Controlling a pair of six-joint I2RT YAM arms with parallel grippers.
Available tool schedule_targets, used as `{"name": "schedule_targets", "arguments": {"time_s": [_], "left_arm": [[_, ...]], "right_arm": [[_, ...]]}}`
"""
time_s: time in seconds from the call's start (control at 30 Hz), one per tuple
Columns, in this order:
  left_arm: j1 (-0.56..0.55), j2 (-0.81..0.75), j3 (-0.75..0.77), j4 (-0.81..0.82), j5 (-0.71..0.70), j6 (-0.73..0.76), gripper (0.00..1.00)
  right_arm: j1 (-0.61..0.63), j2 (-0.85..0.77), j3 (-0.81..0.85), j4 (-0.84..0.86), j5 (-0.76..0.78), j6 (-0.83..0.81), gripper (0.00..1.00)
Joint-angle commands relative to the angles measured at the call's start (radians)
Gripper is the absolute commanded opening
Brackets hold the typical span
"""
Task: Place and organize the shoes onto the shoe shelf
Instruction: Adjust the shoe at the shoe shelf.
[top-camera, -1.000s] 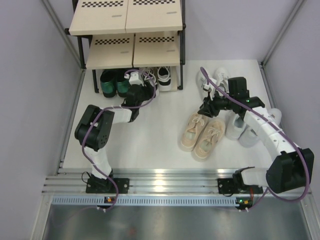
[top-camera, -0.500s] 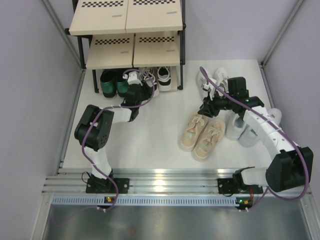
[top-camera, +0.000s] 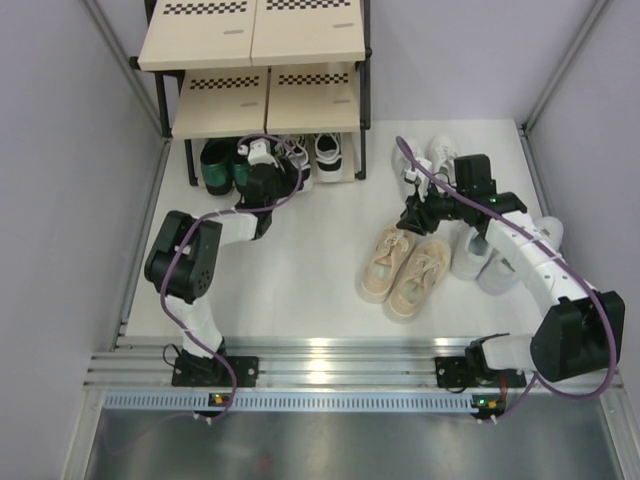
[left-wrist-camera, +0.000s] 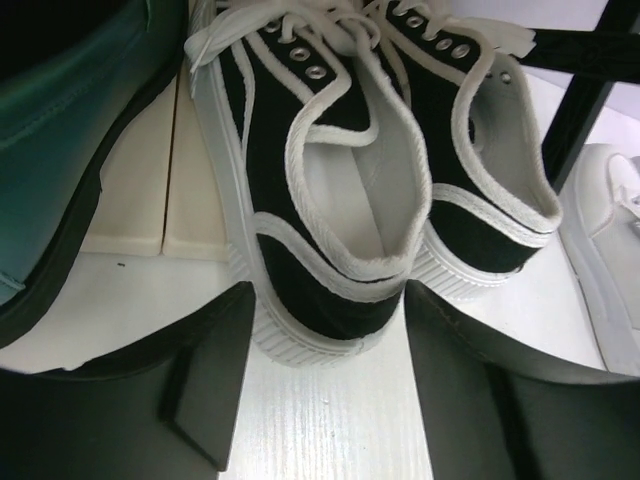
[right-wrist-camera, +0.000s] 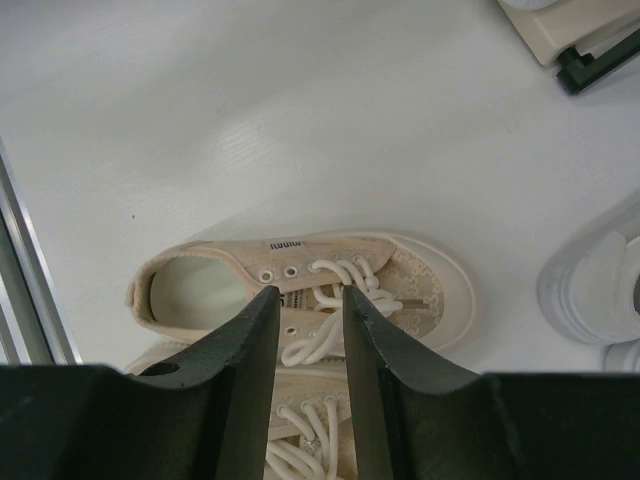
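Upper middle, by the shoe shelf (top-camera: 210, 110): straddling a black-and-white sneaker (left-wrist-camera: 300, 200) heel with left gripper (left-wrist-camera: 328, 300) spread open. Right of centre: hovering over beige sneakers (right-wrist-camera: 400, 285) with right gripper (right-wrist-camera: 308, 295) barely parted, holding nothing.

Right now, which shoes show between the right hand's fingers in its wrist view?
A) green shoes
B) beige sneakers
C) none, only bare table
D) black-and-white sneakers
B: in the right wrist view, the laces of the beige sneakers show in the gap between the fingers of the right hand.
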Motion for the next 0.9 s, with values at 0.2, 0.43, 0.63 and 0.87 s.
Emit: {"name": "schedule_targets", "arguments": {"time_s": [0.2, 0.43, 0.63, 0.87], "left_arm": [[0.01, -0.224, -0.034, -0.026, 0.127, -0.019, 0.79], [0.022, -0.494, -0.077, -0.324, 0.179, -0.029, 0.81], [0.064, -0.776, -0.055, -0.715, 0.158, 0.093, 0.82], [0.065, -1.193, -0.115, -0.99, -0.017, 0.269, 0.88]], "right_arm": [[0.062, 0.076, 0.115, -0.117, 0.025, -0.204, 0.33], [0.218, 0.211, 0.282, -0.248, -0.011, -0.62, 0.52], [0.368, 0.421, 0.507, -0.282, 0.087, -0.745, 0.55], [0.467, 0.693, 0.805, -0.164, 0.329, -0.708, 0.48]]}}
